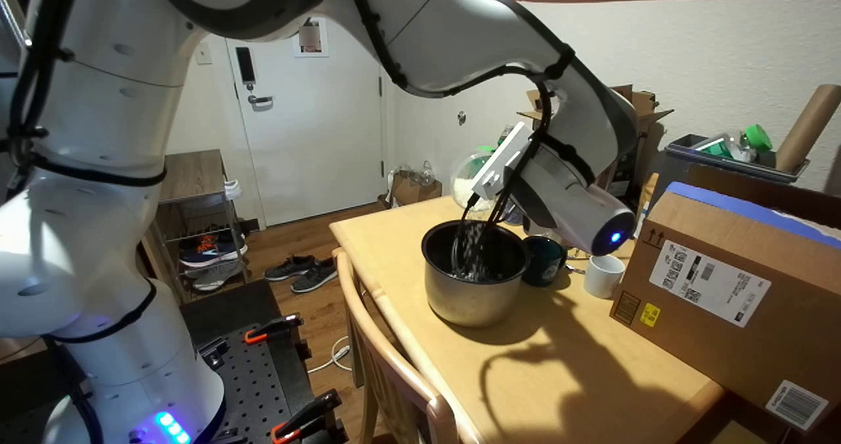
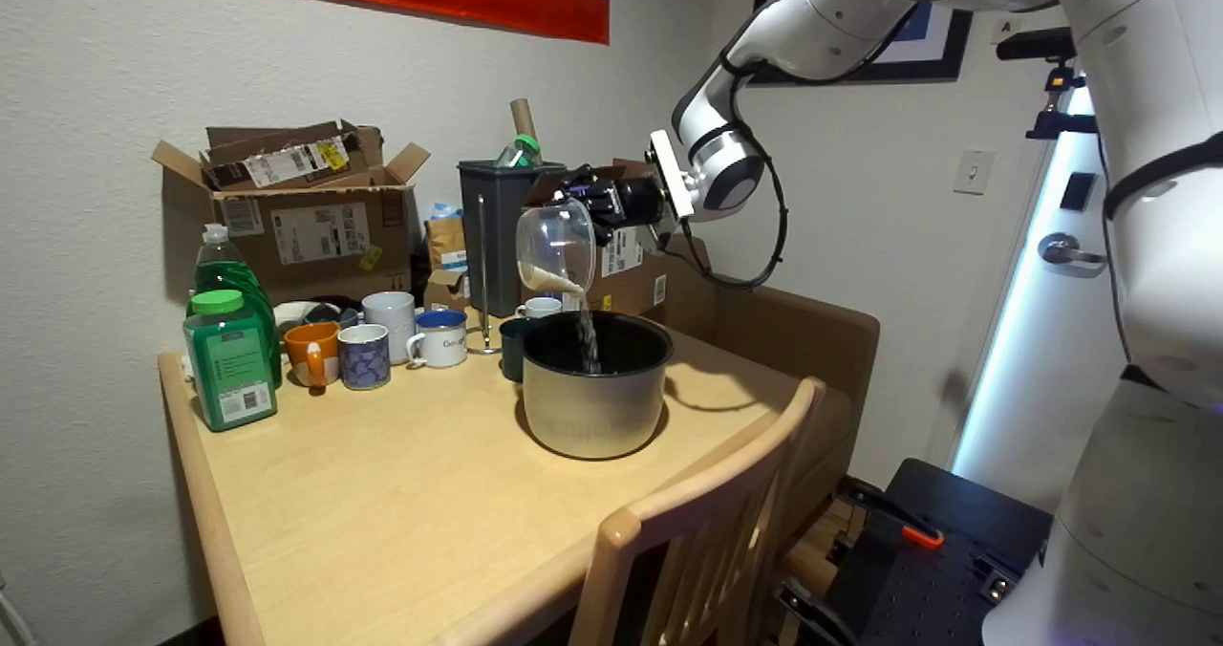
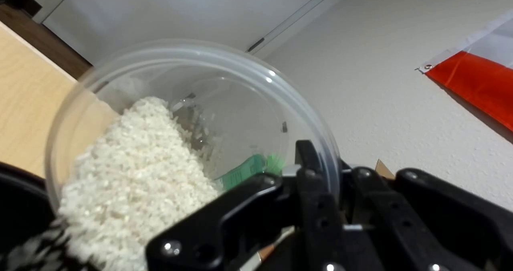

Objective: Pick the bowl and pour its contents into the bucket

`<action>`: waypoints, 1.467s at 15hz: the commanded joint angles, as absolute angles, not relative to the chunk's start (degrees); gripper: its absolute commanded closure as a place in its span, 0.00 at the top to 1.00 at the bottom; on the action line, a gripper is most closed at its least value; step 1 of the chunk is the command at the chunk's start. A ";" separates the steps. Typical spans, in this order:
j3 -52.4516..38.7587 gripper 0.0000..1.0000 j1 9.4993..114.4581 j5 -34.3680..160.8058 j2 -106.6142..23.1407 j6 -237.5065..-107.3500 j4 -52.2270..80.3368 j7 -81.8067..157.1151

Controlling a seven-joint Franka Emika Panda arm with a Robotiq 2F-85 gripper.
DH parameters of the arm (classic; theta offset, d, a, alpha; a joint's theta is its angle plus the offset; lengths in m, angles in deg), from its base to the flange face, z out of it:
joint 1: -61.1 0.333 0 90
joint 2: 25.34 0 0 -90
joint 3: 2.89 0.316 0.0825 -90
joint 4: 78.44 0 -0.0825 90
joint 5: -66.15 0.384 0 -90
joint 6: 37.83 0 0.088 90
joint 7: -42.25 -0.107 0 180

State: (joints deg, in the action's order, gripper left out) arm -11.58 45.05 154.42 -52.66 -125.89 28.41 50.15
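A clear bowl (image 2: 551, 237) is tilted steeply above the bucket, and my gripper (image 3: 325, 158) is shut on its rim, one finger inside the wall and one outside. White rice (image 3: 140, 183) is heaped against the bowl's lower side in the wrist view. A stream of grains (image 2: 588, 335) falls from the rim into the bucket (image 2: 594, 417). This big metal pot (image 1: 470, 303) stands upright on the table, dark inside; grains show within it in an exterior view. The bowl (image 1: 465, 184) is partly hidden behind my wrist there.
Right beside the bucket stands a dark green mug (image 1: 544, 260), with a white cup (image 1: 603, 276) farther along. Several mugs and green bottles (image 2: 229, 359) line the table's far side. A large cardboard box (image 1: 729, 299) and a wooden chair (image 2: 707, 503) flank the table (image 2: 382, 493).
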 commanded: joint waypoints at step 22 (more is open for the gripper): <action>-12.43 0.02 43.16 160.85 -56.72 -117.27 27.50 49.47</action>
